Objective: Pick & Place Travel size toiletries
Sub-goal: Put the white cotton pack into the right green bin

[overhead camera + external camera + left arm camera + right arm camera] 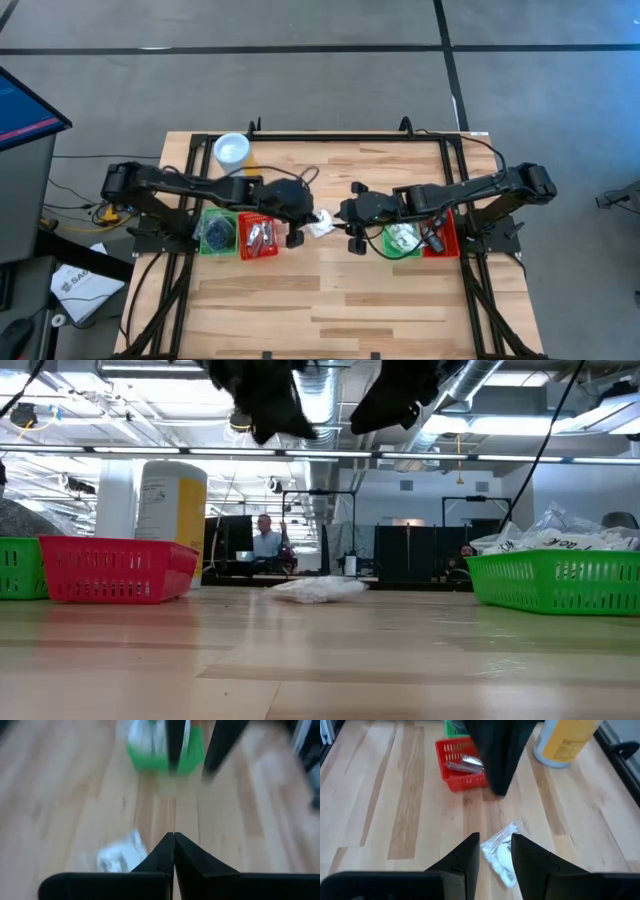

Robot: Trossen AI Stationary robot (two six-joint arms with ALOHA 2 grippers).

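Sachet, white, one loose on the desk at centre, between both arms. Left gripper hangs just at its 8 o'clock, fingers pressed together, empty. Right gripper stands slightly farther, at 4 o'clock, narrowly parted, empty. Long axis cannot be judged. Count: four trays, two red, two green; one yellow bottle.

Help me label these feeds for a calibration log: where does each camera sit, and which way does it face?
High: overhead, facing straight down; both arms, left gripper, right gripper, white sachet between them.
Low: tabletop level, facing the room; both arms hang in from above.
Left wrist: facing the right-side green tray past its own shut fingers.
Right wrist: facing the red tray past open fingers.
All four show the sachet.
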